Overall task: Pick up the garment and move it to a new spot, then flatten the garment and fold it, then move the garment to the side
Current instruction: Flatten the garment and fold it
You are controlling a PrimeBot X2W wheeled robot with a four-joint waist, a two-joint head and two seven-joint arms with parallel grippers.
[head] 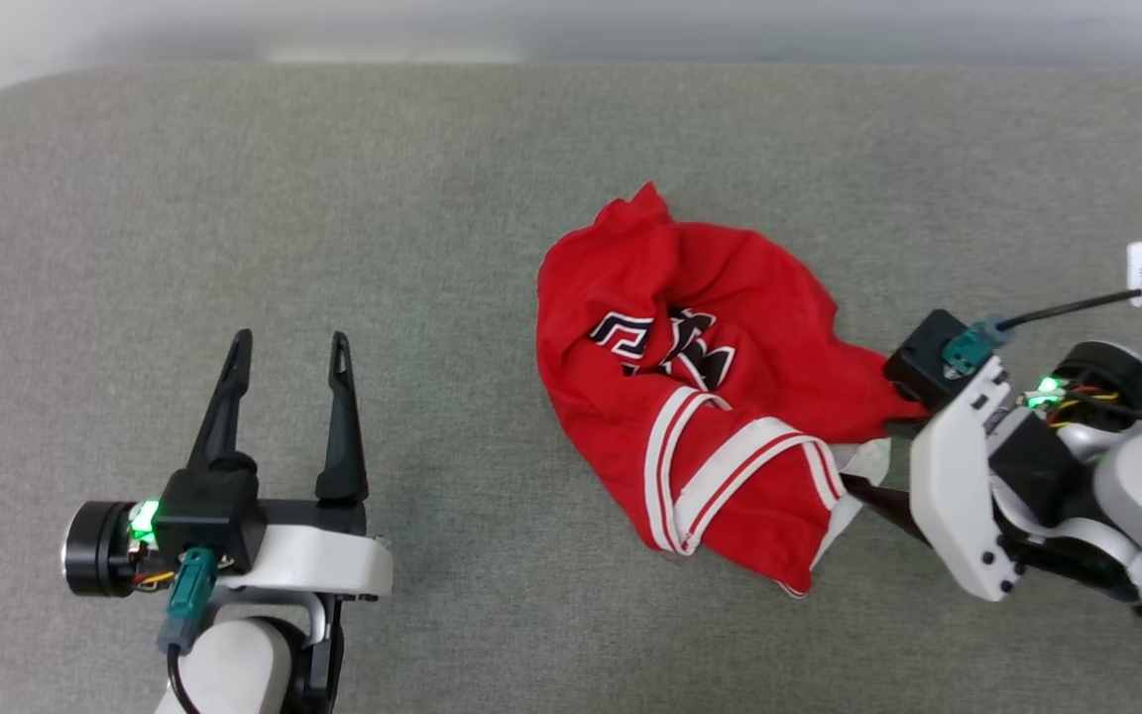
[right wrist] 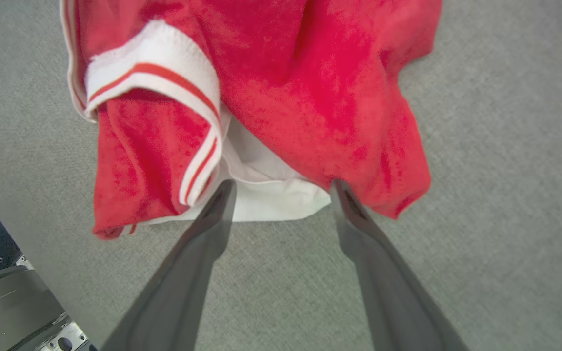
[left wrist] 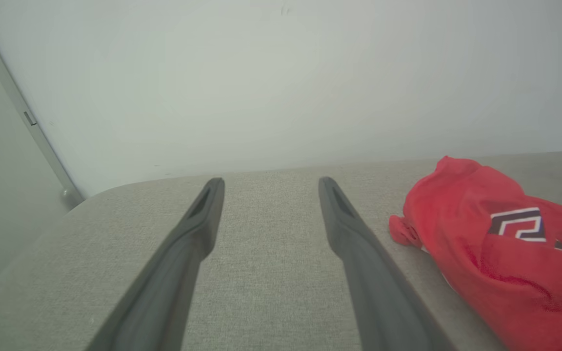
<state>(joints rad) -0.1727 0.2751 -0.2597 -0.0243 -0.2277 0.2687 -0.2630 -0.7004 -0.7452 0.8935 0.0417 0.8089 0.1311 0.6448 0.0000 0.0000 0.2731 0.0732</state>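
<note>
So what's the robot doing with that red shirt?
The robot is just about to grab it. The red jersey lies crumpled in a heap on the grey padded surface. The right gripper is open, with its fingertips at the shirt's edge, one on either side of a white fold, and it hasn't pinched anything yet. The left gripper is open too, over bare surface and well apart from the shirt. No folding has been done yet.

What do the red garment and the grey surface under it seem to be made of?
The garment: likely soft knit fabric, cotton-like, matte; it lies crumpled in soft, loose folds. The grey surface: probably woven upholstery cloth, matte; a fine grainy weave shows close up.
</note>
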